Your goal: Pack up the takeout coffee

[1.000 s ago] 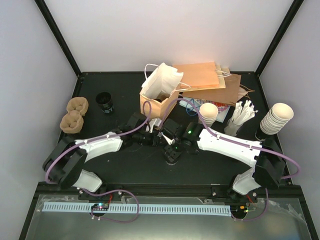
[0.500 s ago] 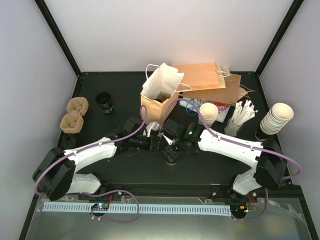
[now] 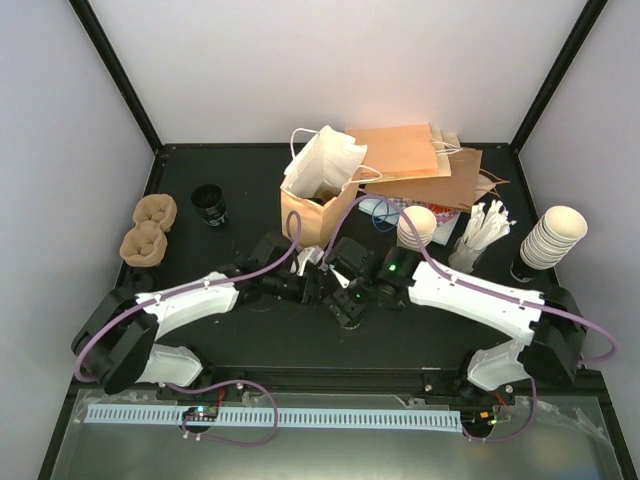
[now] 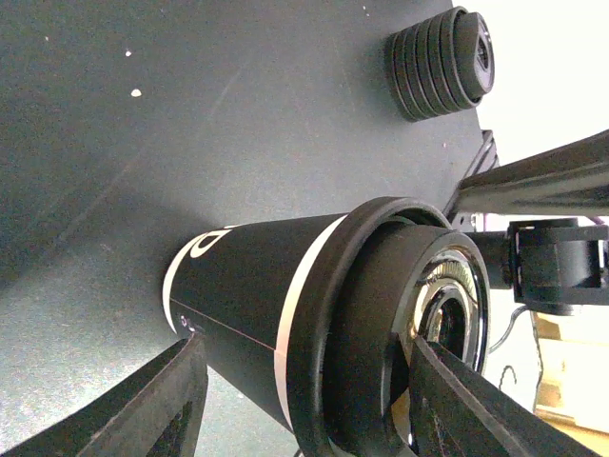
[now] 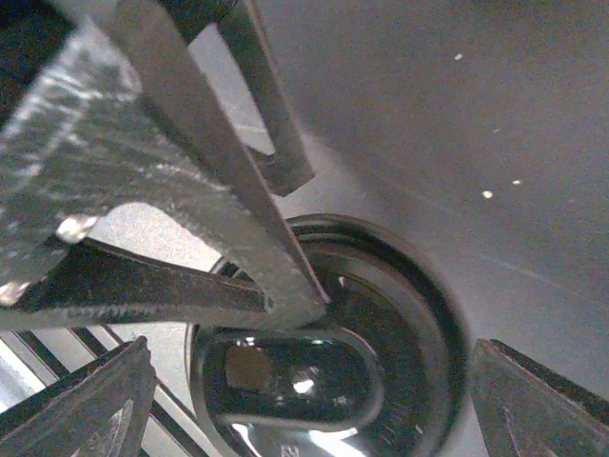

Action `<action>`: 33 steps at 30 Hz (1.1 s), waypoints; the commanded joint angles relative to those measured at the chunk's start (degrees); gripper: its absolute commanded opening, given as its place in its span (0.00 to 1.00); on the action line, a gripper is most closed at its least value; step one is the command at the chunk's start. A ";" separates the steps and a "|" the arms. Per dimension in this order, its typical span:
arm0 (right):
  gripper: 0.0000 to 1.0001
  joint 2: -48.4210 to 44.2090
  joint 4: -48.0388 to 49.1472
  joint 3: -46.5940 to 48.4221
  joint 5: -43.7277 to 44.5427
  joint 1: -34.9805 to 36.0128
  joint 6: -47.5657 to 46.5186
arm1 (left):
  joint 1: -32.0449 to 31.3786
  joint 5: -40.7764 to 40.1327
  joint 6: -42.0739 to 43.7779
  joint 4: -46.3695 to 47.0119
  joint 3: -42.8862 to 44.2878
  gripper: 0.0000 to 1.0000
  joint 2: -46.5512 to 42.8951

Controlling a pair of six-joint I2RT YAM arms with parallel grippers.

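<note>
At centre of the black worktop [image 3: 430,335], just in front of the upright brown paper bag [image 3: 300,215], stands the takeout coffee [image 4: 247,286]: paper cup w/ dark wrap, white bands and round black plastic lid, apparently upright. Left pincer [image 4: 304,343] flanks the cup body; can't tell whether it's actually clamping. Right pincer [image 5: 309,347] hangs over the lid, spread wide, holding nothing. Step in hand, prob.: securing the cup btw the two arms. Next move needs one firm grip, the other pincer clear, then a level lift into the bag.
</note>
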 commanded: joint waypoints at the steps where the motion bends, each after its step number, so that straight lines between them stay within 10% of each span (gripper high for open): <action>1: 0.92 -4.47 -0.35 0.52 4.15 -0.03 2.88 | -0.48 -3.10 2.85 -7.27 2.35 0.60 -0.96; 16: 0.82 -16.42 5.56 -11.78 -3.97 -10.91 13.84 | -4.71 -5.91 5.14 -12.13 9.07 0.72 -7.26; 24: 0.73 -24.37 8.14 -18.27 -11.50 -20.08 15.45 | -15.57 -28.97 10.08 -26.30 19.55 0.97 -3.66; 33: 0.60 -30.20 15.36 -28.24 -19.77 -26.02 20.32 | -23.90 -44.45 10.17 -41.72 35.34 0.99 10.14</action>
